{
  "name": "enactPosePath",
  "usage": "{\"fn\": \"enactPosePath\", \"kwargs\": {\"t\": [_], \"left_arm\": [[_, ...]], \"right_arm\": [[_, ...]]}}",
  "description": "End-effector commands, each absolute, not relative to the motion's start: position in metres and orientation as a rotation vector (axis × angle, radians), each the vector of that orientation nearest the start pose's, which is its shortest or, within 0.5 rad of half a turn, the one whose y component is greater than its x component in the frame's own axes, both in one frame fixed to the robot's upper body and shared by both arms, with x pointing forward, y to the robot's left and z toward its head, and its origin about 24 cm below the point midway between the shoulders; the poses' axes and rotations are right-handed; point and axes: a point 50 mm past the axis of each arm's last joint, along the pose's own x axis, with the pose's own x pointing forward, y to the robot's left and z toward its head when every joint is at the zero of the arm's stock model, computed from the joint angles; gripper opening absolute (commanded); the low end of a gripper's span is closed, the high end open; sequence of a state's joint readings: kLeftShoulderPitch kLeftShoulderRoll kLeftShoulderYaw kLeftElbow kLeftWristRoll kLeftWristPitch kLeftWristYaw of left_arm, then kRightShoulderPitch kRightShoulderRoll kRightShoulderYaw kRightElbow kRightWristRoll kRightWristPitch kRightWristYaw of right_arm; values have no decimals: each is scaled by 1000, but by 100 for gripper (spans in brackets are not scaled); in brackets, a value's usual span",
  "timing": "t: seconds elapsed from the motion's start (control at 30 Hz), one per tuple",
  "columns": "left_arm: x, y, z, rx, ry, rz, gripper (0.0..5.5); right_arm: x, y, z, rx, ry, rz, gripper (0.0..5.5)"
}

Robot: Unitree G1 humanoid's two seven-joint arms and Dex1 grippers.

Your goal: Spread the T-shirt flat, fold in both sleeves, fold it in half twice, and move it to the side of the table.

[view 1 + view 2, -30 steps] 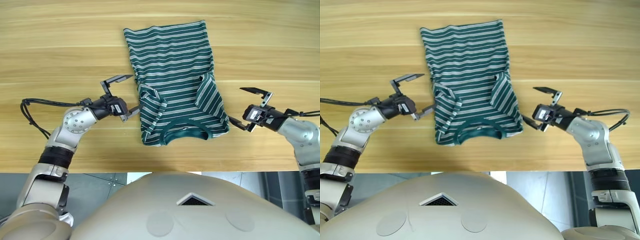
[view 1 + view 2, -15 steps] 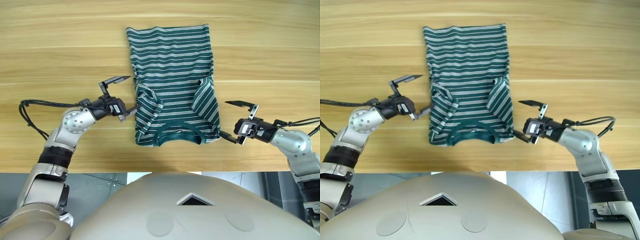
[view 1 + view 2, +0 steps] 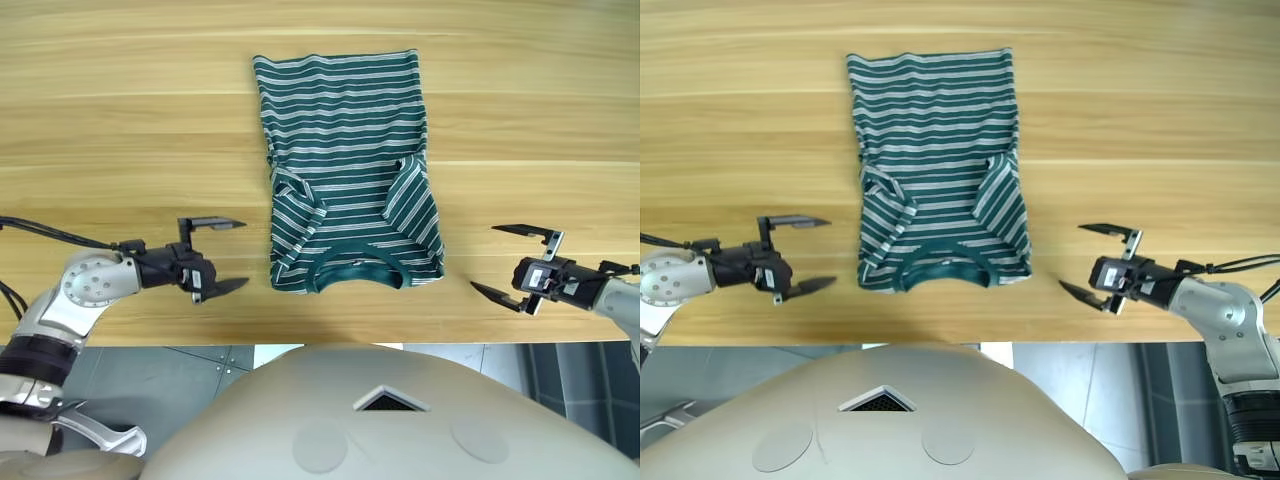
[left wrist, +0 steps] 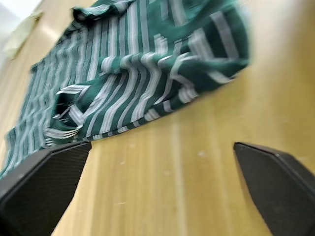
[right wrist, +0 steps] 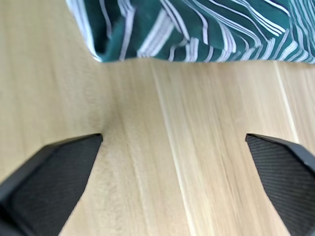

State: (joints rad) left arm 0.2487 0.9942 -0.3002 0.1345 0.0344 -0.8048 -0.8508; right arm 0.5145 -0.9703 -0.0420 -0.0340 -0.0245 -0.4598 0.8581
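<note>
I see the T-shirt [image 3: 345, 170] lying lengthwise, collar toward me, sleeves folded in; left gripper [image 3: 220, 255] and right gripper [image 3: 512, 262] both spread wide, empty.

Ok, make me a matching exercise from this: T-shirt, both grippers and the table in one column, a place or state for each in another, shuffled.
Column one:
1. T-shirt
2. left gripper
3. right gripper
4. table

Column two:
A. fingers open, apart from the cloth, on the robot's right of the collar end
B. green with white stripes, both sleeves folded in, collar toward the robot
C. light wood, lying under everything
D. fingers open, apart from the cloth, on the robot's left of the collar end

Pairs: 1-B, 2-D, 3-A, 4-C
</note>
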Motion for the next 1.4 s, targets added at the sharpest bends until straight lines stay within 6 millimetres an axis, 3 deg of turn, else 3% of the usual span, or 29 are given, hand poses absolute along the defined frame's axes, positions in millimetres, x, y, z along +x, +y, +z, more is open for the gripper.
{"fn": "enactPosePath", "kwargs": {"t": [0.03, 0.17, 0.3, 0.6, 0.63, 1.07, 1.4], "left_arm": [[125, 226, 18, 825, 178, -1553, 540], [125, 212, 14, 780, 141, -1578, 540], [144, 201, 8, 831, 80, -1506, 540], [157, 197, -11, 952, 93, -1460, 540], [156, 197, -12, 951, 93, -1468, 519], [134, 203, -12, 908, 146, -1603, 296], [133, 203, -11, 894, 158, -1625, 119]], "right_arm": [[119, -265, 34, -817, 461, 1235, 539], [122, -257, 27, -812, 441, 1255, 539], [135, -250, 22, -848, 396, 1223, 539], [145, -247, 17, -891, 382, 1203, 539], [145, -246, 16, -890, 380, 1206, 540], [141, -237, 13, -880, 369, 1245, 305], [140, -238, 12, -880, 383, 1258, 119]]}}
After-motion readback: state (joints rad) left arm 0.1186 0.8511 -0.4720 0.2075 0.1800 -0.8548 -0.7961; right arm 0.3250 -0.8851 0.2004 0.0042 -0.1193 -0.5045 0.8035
